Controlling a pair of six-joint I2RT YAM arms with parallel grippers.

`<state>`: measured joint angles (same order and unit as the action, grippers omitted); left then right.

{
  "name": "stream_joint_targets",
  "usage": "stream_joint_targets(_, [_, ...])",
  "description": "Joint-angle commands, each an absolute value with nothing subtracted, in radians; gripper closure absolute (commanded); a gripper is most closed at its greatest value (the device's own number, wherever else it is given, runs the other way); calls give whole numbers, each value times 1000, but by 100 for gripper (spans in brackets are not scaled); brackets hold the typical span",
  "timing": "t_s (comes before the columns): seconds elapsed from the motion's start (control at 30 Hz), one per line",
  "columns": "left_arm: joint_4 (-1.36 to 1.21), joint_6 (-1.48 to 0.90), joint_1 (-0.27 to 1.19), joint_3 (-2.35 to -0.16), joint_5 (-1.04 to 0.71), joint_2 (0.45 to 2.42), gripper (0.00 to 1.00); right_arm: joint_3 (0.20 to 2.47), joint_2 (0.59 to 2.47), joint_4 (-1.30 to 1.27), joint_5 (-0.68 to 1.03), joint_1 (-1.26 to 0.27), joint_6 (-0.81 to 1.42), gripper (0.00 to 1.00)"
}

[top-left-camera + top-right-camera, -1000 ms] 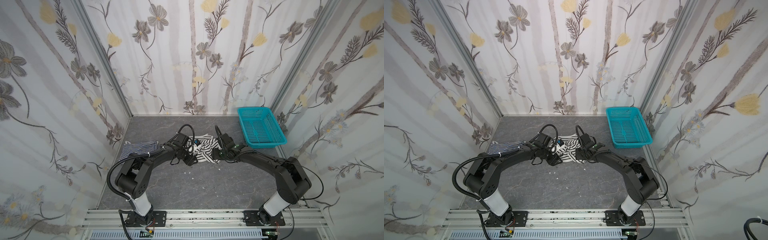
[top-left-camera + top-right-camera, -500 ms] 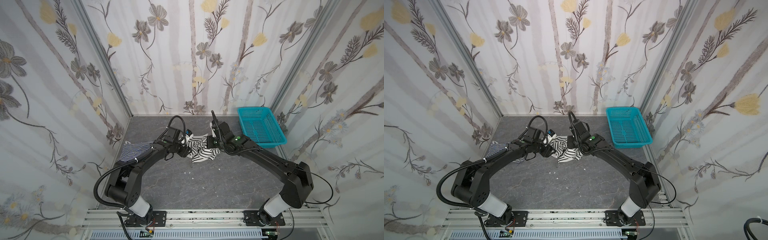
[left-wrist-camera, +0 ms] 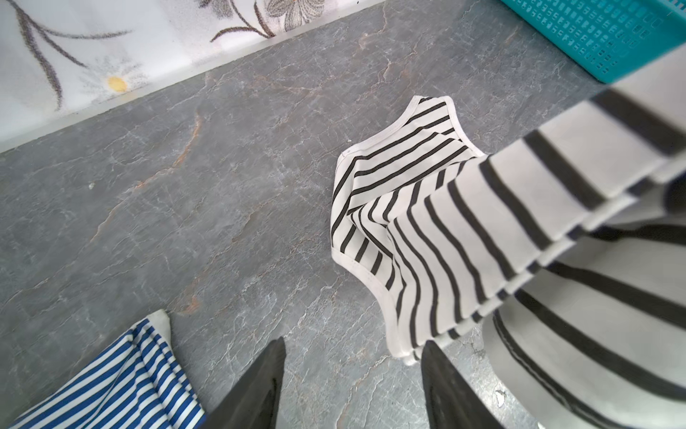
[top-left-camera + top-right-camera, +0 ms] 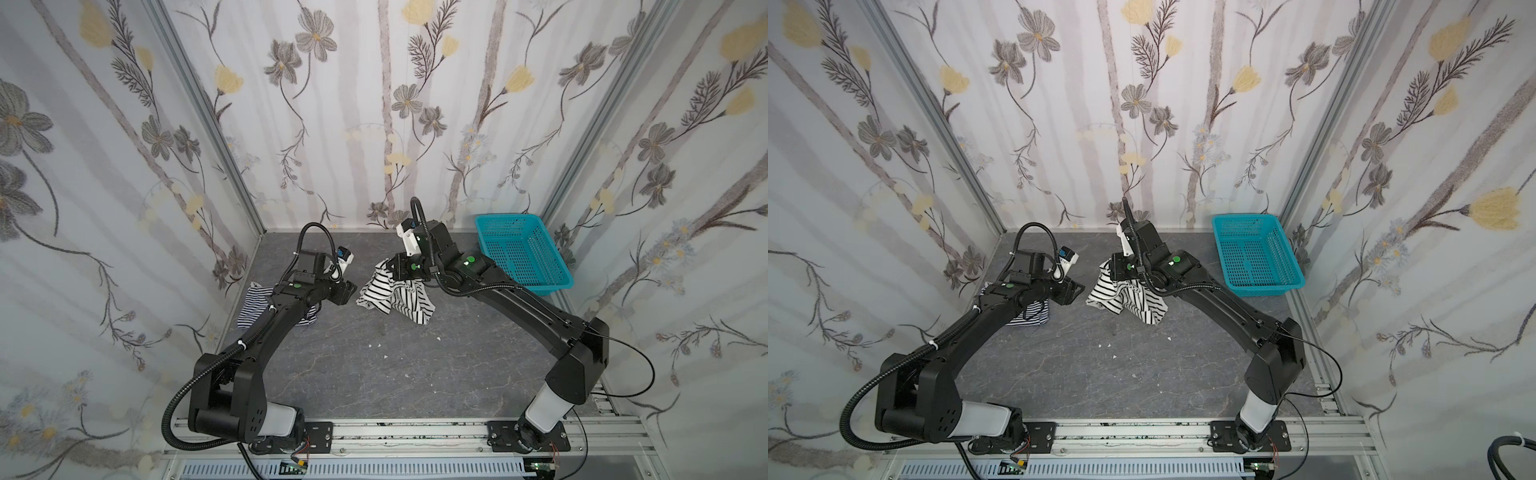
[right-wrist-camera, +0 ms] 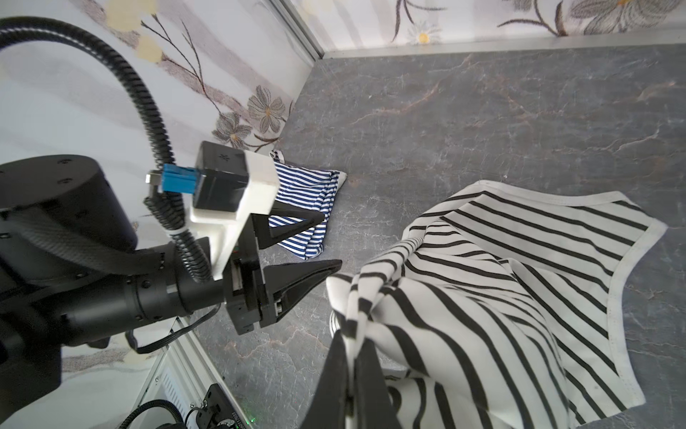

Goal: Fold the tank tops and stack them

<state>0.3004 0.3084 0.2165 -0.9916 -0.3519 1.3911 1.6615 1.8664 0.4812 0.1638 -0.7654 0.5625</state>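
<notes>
Back-centre of table: black-striped top, bunched, one end raised, pinched in right gripper. Left gripper spread, empty, just beside it. Navy-striped top: left edge, partly under left arm. Basket: back right corner.

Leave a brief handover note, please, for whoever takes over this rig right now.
Right gripper: jaws shut on a bunched edge of the black-and-white tank top, lifted; the rest lies on the table.
Left gripper: jaws open, empty, beside that top.
Navy-striped tank top: folded flat on the table near the left wall, under the left arm; fold quality unclear.
Teal basket: back right.
Done: no stack yet.
Left: fold the black-and-white top, then stack both.
</notes>
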Motion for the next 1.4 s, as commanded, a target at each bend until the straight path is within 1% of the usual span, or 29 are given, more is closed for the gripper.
stream_joint_targets(0.0, [298,322,212,-968,-340,1372,40,1665,1875,380,222,-767,600,100])
stream_joint_targets(0.07, [297,320,206,-956,-334,1364,40,1690,1880,379,223,-767,604,98])
stream_joint_targets(0.1, [298,316,203,-954,-334,1361,40,1699,1882,379,220,-765,607,94])
stream_joint_targets(0.13, [297,315,200,-950,-336,1356,40,1700,1884,377,214,-764,607,88])
stream_joint_targets(0.2, [299,320,199,-938,-350,1347,39,1701,1902,395,166,-761,600,83])
stream_joint_targets(0.23, [299,321,200,-934,-354,1346,39,1703,1923,409,145,-754,601,83])
stream_joint_targets(0.3, [299,319,200,-930,-352,1350,39,1713,1987,426,158,-736,601,85])
stream_joint_targets(0.43, [297,324,199,-928,-334,1373,39,1750,2119,408,261,-736,601,91])
stream_joint_targets(0.5, [298,325,196,-927,-325,1382,39,1771,2167,399,287,-756,604,90])
stream_joint_targets(0.57, [296,330,193,-927,-313,1390,39,1794,2213,405,291,-776,601,84])
stream_joint_targets(0.63, [294,331,187,-929,-301,1396,40,1794,2228,406,276,-781,595,70])
stream_joint_targets(0.67, [294,330,183,-929,-302,1400,40,1795,2229,415,249,-782,586,62])
stream_joint_targets(0.7, [294,329,180,-928,-304,1402,40,1796,2223,428,219,-784,577,57])
stream_joint_targets(0.83, [293,329,173,-920,-311,1408,40,1791,2175,500,77,-802,517,47])
stream_joint_targets(0.9, [293,328,172,-918,-315,1410,40,1790,2159,539,27,-813,495,46])
stream_joint_targets(1.1, [291,327,169,-910,-320,1408,40,1776,2141,648,-161,-937,466,44])
stream_joint_targets(1.13, [291,327,167,-908,-321,1407,40,1770,2142,665,-195,-956,465,41])
stream_joint_targets(1.2, [291,328,167,-903,-319,1403,40,1753,2141,690,-273,-989,463,40])
stream_joint_targets(1.27, [290,330,163,-896,-319,1403,40,1736,2150,717,-360,-1019,473,33])
stream_joint_targets(1.33, [288,331,158,-890,-318,1405,40,1702,2156,718,-410,-1033,483,28])
stream_joint_targets(1.37, [287,332,155,-889,-319,1404,40,1685,2160,714,-423,-1035,485,27])
